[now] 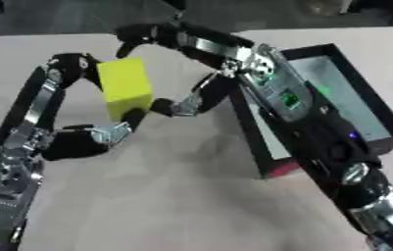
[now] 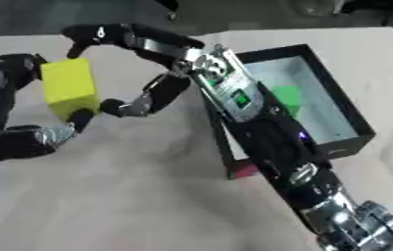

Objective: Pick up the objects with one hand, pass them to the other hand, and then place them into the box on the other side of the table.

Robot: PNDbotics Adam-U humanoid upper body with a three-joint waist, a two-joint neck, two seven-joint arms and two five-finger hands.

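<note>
Both hands are meeting above the table (image 1: 174, 196) at the handover. The left hand (image 1: 58, 110) is pinching the yellow block (image 1: 124, 87) between curled fingers. The right hand (image 1: 178, 63) is curling around it, contact uncertain. Transfer and placement are remaining. The right eye view is showing a green object (image 2: 287, 95) inside the box (image 2: 341, 105); the arm is hiding most of it in the left eye view.

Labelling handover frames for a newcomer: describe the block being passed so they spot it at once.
Start at the black-walled box with the pale floor on the right of the beige table; go left, past the right hand. There the left hand holds up a bright yellow foam-like cuboid block, tilted. It is the only yellow thing; the small green object lies inside the box.
</note>
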